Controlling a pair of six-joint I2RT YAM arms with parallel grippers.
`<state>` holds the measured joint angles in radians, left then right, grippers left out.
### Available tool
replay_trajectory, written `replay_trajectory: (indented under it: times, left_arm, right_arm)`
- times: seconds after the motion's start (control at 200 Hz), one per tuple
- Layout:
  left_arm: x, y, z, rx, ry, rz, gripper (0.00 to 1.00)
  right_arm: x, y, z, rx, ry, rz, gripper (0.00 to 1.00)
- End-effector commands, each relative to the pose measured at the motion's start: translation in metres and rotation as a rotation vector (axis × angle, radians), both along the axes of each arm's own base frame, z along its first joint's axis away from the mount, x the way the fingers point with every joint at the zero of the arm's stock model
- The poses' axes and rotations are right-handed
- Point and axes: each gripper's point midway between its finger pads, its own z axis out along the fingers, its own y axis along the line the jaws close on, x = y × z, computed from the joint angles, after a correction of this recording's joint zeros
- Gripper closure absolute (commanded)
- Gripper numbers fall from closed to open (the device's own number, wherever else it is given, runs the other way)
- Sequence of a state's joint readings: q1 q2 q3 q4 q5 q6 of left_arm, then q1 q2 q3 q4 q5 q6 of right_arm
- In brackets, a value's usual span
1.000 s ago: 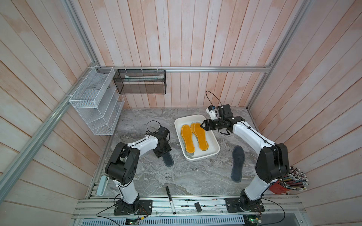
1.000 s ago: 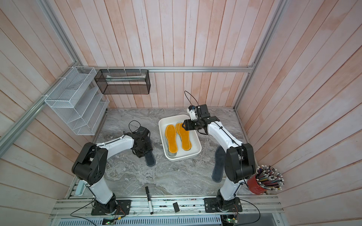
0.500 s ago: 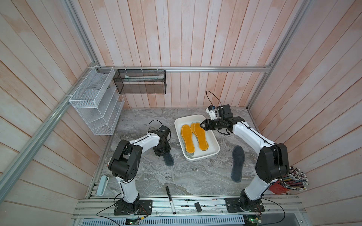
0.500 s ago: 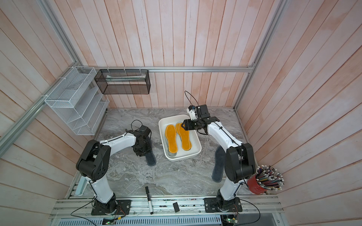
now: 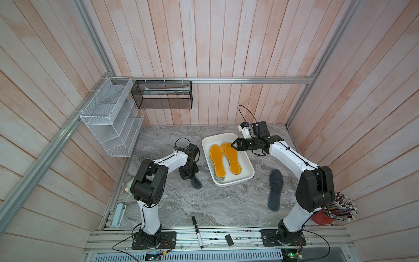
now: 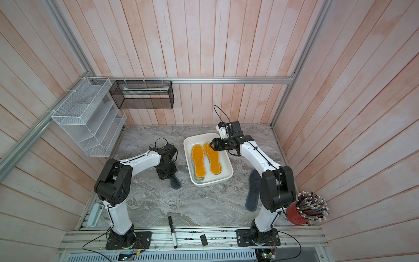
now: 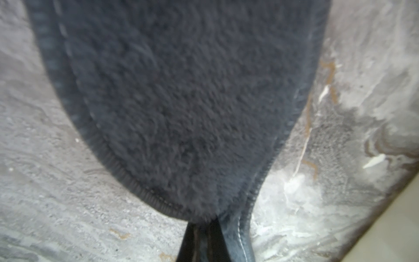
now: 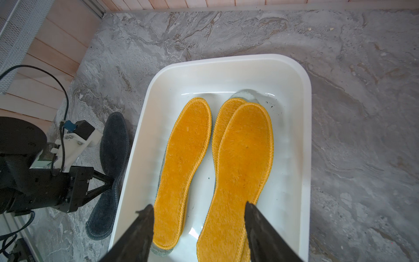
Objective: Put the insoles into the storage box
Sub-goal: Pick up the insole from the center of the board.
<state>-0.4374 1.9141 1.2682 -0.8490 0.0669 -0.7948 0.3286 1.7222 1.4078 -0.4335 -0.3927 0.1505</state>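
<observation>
The white storage box (image 5: 226, 184) (image 8: 226, 60) sits mid-table and holds mustard-yellow insoles (image 5: 217, 163) (image 8: 186, 154) laid side by side and overlapping, with a pale insole (image 8: 246, 94) peeking out beneath. My right gripper (image 5: 233, 145) (image 8: 197, 208) hovers open over the box's far end with nothing between its fingers. Left of the box, my left gripper (image 5: 189, 175) (image 7: 204, 240) is shut on the edge of a dark grey insole (image 5: 196, 182) (image 7: 181, 102) that lies on the table. A second dark grey insole (image 5: 275, 192) lies flat to the right of the box.
A white wire rack (image 5: 111, 120) and a black mesh basket (image 5: 163, 95) hang on the back walls. A marker (image 5: 196, 231) and a small black block (image 5: 229, 240) lie at the front edge. A red pencil cup (image 5: 333, 211) stands front right, and a pale blue object (image 5: 118, 214) lies front left.
My left gripper's jaws have closed onto the dark grey insole's edge, and the left arm's elbow has shifted slightly. The right arm has not moved.
</observation>
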Motion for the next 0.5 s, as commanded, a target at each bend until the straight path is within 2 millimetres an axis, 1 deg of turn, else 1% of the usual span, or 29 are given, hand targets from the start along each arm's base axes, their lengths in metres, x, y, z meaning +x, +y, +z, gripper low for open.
replay_trajectory:
  times: [0.0,0.03,0.095,0.185,0.255,0.34,0.455,0.495]
  left_arm:
    - [-0.035,0.021,-0.034,0.113,0.148,-0.022,1.0]
    - [-0.033,0.021,-0.03,0.117,0.133,-0.019,1.0]
    - [-0.021,0.02,-0.016,0.115,0.074,-0.022,1.0]
    - [-0.001,0.022,0.01,0.118,-0.035,-0.008,1.0]
    - [0.016,0.026,0.035,0.122,-0.133,0.014,1.0]
    - [0.034,0.033,0.068,0.143,-0.257,0.036,1.0]
    - [0.059,0.033,0.116,0.128,-0.461,0.041,1.0]
    - [0.067,0.03,0.135,0.105,-0.539,0.038,1.0]
  right_arm:
    - [0.008,0.002,0.009,0.019,-0.024,0.004,0.36]
    - [0.008,0.001,0.008,0.017,-0.022,0.004,0.36]
    - [0.008,0.001,0.01,0.019,-0.024,0.005,0.36]
    - [0.008,0.001,0.013,0.016,-0.024,0.015,0.36]
    - [0.008,0.001,0.017,0.019,-0.021,0.024,0.36]
    - [0.004,0.009,0.022,0.043,-0.003,0.066,0.35]
    - [-0.001,0.018,0.029,0.085,0.023,0.111,0.35]
    - [-0.003,0.021,0.031,0.102,0.031,0.124,0.35]
